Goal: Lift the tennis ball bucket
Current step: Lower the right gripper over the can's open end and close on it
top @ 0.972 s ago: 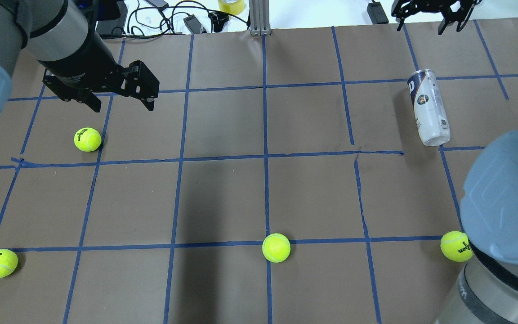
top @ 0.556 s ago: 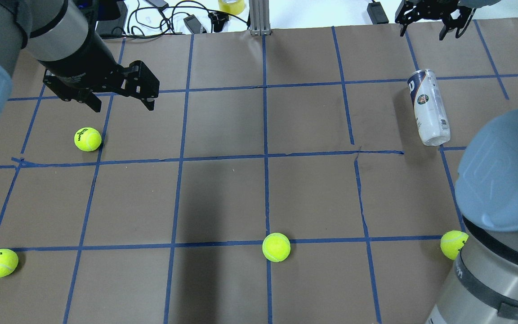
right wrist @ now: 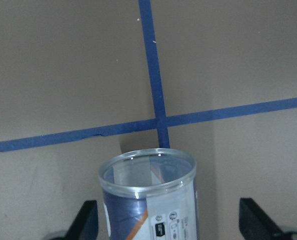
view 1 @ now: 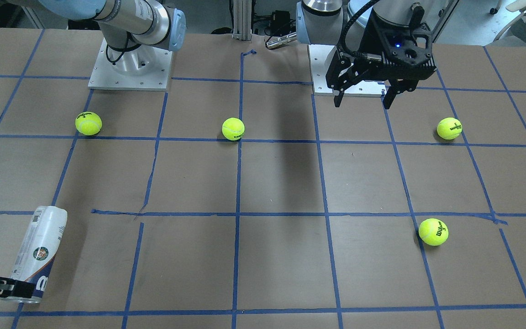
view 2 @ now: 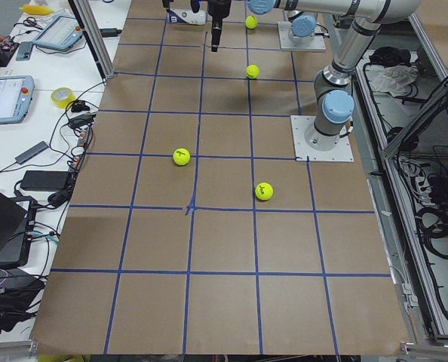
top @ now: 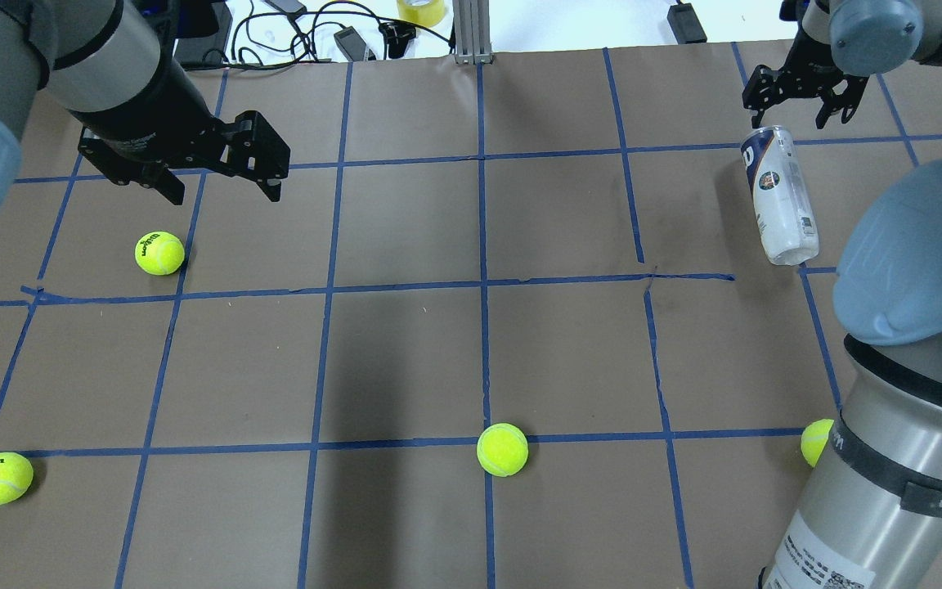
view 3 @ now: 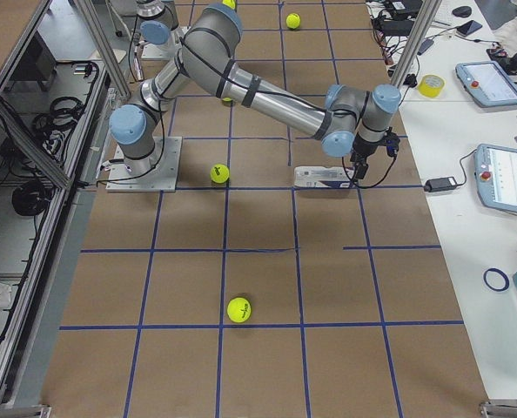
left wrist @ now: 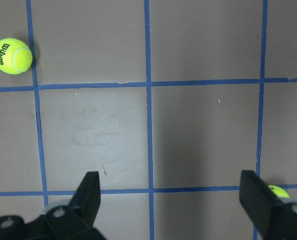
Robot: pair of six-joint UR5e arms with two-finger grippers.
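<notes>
Black right fingers (right wrist: 86,221) (apparently spread) above bucket (right wrist: 138,210).

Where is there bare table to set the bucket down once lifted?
The widest bare stretch is mid-table, bordered by the left gripper and the far-left ball, the tennis ball bucket, and the near-centre ball. Crowded: the far right, where the right gripper hovers over the bucket's far end.

We see the tennis ball bucket (right wrist: 148,200) in glossy clear plastic, fuzzy tennis balls (top: 502,450), matt brown-paper table cover (top: 405,360).
</notes>
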